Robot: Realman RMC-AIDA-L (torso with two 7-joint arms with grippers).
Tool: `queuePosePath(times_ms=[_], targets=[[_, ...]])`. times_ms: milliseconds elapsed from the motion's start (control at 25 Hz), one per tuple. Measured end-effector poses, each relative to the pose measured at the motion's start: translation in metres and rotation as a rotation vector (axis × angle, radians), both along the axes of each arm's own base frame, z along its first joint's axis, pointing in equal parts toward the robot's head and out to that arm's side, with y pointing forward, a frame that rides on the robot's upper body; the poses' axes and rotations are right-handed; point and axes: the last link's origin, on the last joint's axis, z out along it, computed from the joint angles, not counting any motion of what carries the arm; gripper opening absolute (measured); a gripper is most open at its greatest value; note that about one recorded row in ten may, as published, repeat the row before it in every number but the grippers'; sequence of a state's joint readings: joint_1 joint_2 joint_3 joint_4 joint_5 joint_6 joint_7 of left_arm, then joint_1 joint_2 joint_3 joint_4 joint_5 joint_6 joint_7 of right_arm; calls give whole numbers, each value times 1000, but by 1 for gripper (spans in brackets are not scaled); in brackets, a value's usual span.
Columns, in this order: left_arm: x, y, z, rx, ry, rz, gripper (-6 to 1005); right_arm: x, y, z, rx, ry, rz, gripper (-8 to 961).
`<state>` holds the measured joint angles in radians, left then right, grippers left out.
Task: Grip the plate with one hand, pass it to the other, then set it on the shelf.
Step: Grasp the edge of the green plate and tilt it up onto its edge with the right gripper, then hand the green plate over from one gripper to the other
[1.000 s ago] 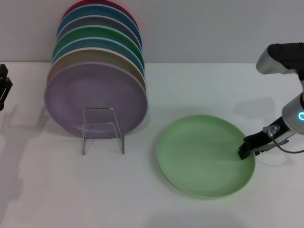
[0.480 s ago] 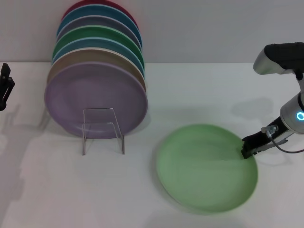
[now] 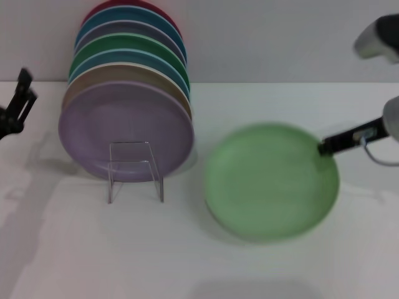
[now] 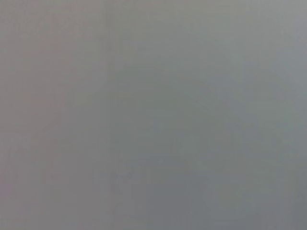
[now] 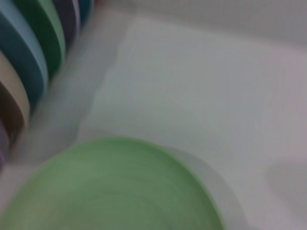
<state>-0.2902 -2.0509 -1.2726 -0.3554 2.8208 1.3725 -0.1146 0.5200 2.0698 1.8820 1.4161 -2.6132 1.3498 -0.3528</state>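
We see the light green plate (image 3: 271,180) held up above the white table (image 3: 187,249), to the right of the rack (image 3: 135,171) and clear of it. Its shadow falls on the table beneath its lower edge, so it is not resting on the surface. The plate is tipped, with its face turned toward us.

The right gripper (image 3: 324,148) pinches the plate at the rim, on the edge farthest from the rack. Its slim black fingers are pressed together on that rim, and a thin cable loops beside them.

In the right wrist view the plate (image 5: 115,187) fills the lower part, with the table (image 5: 206,96) beyond it and the edges of the stacked plates (image 5: 29,57) to one side.

The rack stands on the table with its clear squarish loop in front. A row of plates (image 3: 128,93) stands on edge in it, the lavender one (image 3: 124,128) foremost and tan, blue, dark green and red ones behind, reaching back to the grey wall (image 3: 268,37).

The left gripper (image 3: 15,109) hangs well to the left of the rack, apart from the stacked plates and above the table. Its fingers are spread. The left wrist view shows only a plain grey field.
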Motion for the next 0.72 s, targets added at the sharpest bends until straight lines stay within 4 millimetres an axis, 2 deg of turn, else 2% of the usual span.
queuePosePath(times_ms=[160, 200, 360, 400, 440, 560, 600, 720], targets=[[19, 10, 9, -70, -55, -91, 789, -9, -8, 11, 98, 69, 107, 31], [28, 18, 16, -125, -85, -118, 789, -14, -16, 20, 172, 123, 176, 26], [43, 28, 26, -241, -116, -133, 789, -14, -30, 34, 267, 178, 243, 13], [60, 34, 34, -323, -120, -142, 788, -9, -41, 40, 299, 207, 268, 13], [60, 34, 34, -323, -120, -142, 788, -9, -41, 40, 299, 207, 268, 13], [91, 37, 48, -424, -87, -131, 788, 4, -51, 47, 332, 224, 301, 13], [117, 38, 62, -496, -57, -96, 788, 10, -54, 47, 341, 218, 319, 13], [137, 35, 72, -545, -27, -72, 787, 24, -60, 45, 373, 189, 393, 13]])
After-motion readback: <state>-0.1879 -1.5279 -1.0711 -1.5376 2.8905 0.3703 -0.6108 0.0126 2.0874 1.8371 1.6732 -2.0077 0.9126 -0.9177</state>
